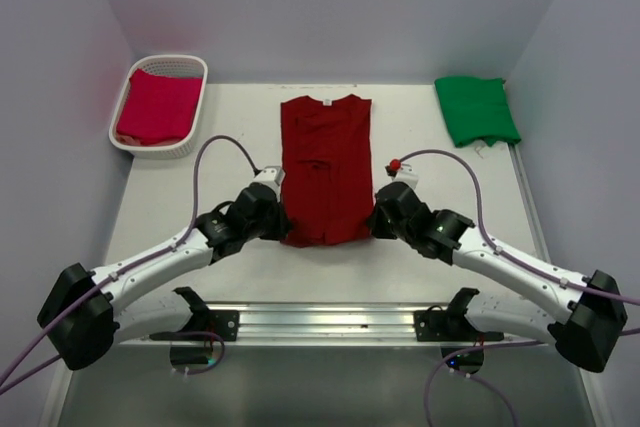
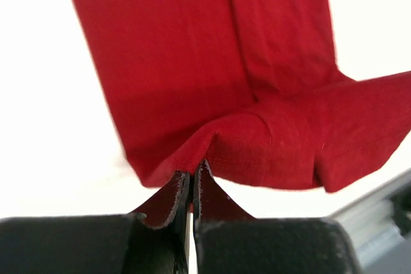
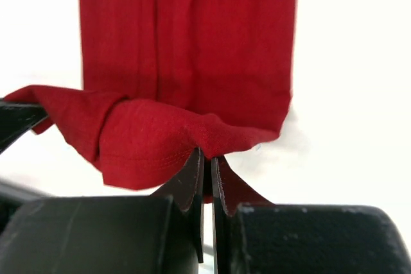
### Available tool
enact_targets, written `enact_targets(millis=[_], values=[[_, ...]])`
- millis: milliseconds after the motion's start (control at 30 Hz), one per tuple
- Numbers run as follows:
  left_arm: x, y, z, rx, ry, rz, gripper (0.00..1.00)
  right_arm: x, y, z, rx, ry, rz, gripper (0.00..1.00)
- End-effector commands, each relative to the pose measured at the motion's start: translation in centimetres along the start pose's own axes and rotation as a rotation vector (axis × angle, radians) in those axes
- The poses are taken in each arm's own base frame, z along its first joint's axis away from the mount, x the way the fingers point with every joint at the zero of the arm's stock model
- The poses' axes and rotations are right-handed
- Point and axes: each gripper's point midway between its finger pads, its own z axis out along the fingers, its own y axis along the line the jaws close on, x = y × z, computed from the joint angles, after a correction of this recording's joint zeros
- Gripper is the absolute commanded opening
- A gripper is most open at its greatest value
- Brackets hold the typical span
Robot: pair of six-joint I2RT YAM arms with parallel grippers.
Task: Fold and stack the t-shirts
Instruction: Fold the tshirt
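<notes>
you're on the dark maroon t-shirt (image 1: 326,169). it lies flat in the middle of the table (image 1: 230,117), collar at the far end, sides already tucked in so it reads as a long narrow strip. the lengthwise folds look done; the cross fold is the step in hand.

left gripper (image 2: 192,174) is clenched on the near-left hem corner, cloth pinched between the jaws. right gripper (image 3: 207,158) is clamped the same way on the near-right corner. both wrist views show the hem raised off the table and bunched a bit between the two grips, with the rest of the shirt lying flat beyond.

the green t-shirt (image 1: 476,110) sits folded at the far right corner of the table, looks like the start of the stack. the pinkish crimson t-shirt (image 1: 158,107) is in the white basket (image 1: 121,140) at far left, not yet dealt with.

next move, my read: lift both corners together and carry the hem away from you towards the collar, keeping the hands level and evenly apart so the hem doesn't sag or skew. lay it down near the collar, then let go. watch the tucked sides; they could flop open if you pull unevenly.
</notes>
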Motion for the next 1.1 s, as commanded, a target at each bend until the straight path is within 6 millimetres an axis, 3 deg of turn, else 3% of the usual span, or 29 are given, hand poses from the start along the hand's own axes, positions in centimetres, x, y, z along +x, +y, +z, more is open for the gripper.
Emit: enact_targets(millis=[0,133,300,467,667,800,833,867,933,967,1000,1033,1067], values=[[-5.4,0.1,1.2,-0.046,-0.178,0.053,0.00,-3.8,-0.5,1.3,0.048,-0.091,-0.077,0.00],[-7.6,1.2,3.0,-0.061,-0.233,0.062,0.00,-6.3,-0.4,3.6,0.070,-0.121,-0.090,0.00],[-10.9,2.0,4.1,-0.063,-0.314,0.051,0.00,-7.5,-0.1,6.3,0.081,-0.120,-0.126,0.00],[-11.2,2.5,5.8,-0.074,-0.303,0.070,0.00,-8.6,0.0,8.4,0.093,-0.122,-0.131,0.00],[-12.0,2.4,7.1,-0.062,-0.296,0.081,0.00,-9.9,0.1,9.6,0.100,-0.132,-0.144,0.00],[-13.3,2.7,8.2,-0.077,-0.293,0.089,0.00,-11.4,-0.4,10.7,0.123,-0.137,-0.138,0.00],[-13.2,3.1,8.9,-0.088,-0.277,0.092,0.00,-12.9,-0.5,10.9,0.131,-0.161,-0.118,0.00],[-14.7,2.9,9.1,-0.077,-0.293,0.087,0.00,-13.4,-0.7,11.2,0.140,-0.163,-0.112,0.00],[-15.3,3.7,10.6,-0.094,-0.271,0.091,0.00,-15.3,-1.6,12.7,0.185,-0.170,-0.079,0.00],[-17.6,3.4,10.9,-0.072,-0.298,0.088,0.00,-16.1,-2.5,13.4,0.220,-0.177,-0.052,0.00],[-18.5,4.0,11.4,-0.084,-0.294,0.084,0.00,-16.9,-3.0,14.1,0.241,-0.180,-0.031,0.00],[-18.6,6.2,13.1,-0.131,-0.255,0.052,0.00,-18.7,-3.9,15.9,0.273,-0.182,-0.006,0.37],[-21.0,6.1,13.3,-0.126,-0.277,0.040,0.26,-19.7,-4.3,16.8,0.289,-0.181,0.000,0.55]])
